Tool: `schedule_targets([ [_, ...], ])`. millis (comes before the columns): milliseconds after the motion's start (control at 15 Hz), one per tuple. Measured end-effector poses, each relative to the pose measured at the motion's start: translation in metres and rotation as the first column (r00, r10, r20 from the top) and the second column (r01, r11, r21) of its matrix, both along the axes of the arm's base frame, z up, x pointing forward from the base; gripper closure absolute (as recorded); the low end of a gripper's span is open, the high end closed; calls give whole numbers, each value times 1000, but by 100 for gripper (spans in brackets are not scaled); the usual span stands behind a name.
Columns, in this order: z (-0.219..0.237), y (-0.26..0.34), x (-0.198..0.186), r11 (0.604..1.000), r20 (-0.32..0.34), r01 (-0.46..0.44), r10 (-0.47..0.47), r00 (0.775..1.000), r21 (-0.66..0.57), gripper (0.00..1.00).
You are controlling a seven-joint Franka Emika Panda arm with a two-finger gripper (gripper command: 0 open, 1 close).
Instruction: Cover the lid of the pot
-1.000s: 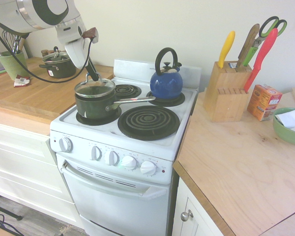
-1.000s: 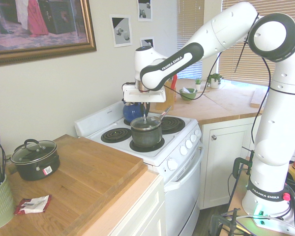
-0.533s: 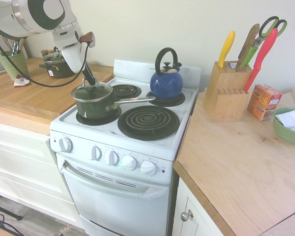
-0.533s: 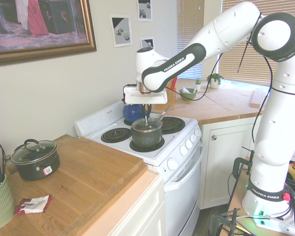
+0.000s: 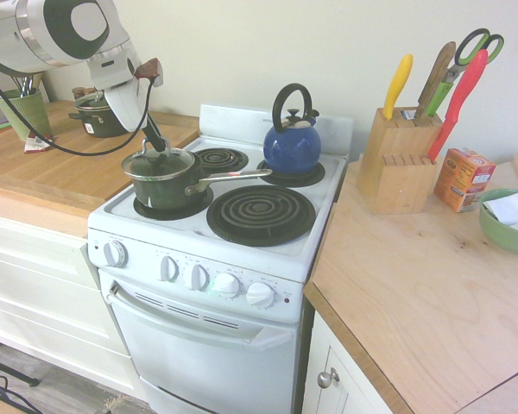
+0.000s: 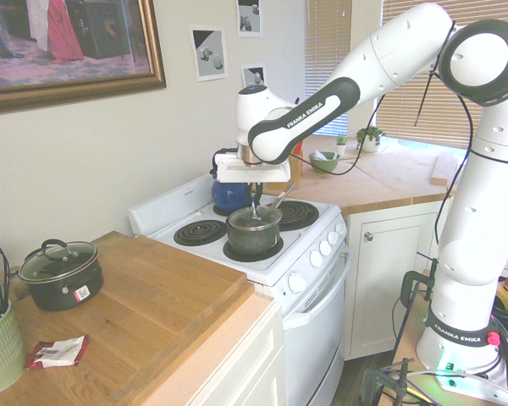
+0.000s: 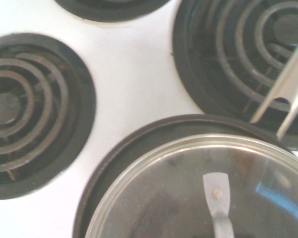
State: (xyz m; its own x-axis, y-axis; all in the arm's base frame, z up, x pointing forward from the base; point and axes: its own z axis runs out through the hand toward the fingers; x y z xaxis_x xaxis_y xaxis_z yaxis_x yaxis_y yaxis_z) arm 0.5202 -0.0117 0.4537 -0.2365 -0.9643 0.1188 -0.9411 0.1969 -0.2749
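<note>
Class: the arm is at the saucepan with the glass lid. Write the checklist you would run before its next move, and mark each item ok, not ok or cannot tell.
1. Lid sits on the pot, level: ok.
2. Lid rim seated all round: cannot tell.
3. Gripper at the knob, fingers open or shut: cannot tell.
4. Pot centred on its burner: ok.
5. Pot handle clear of the blue kettle: ok.
6. Space above the pot free for lifting away: ok.

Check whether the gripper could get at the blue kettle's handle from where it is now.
Probably yes. The gripper is at the lid on the pot; the kettle stands on the back burner with nothing over its arched handle.
</note>
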Motion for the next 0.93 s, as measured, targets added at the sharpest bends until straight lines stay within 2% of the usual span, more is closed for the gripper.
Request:
schedule_targets([
  [467, 8, -16, 6, 999, 58, 45, -45, 997, -6, 100],
  [933, 2, 1, 9, 1000, 50, 13, -13, 999, -10, 100],
])
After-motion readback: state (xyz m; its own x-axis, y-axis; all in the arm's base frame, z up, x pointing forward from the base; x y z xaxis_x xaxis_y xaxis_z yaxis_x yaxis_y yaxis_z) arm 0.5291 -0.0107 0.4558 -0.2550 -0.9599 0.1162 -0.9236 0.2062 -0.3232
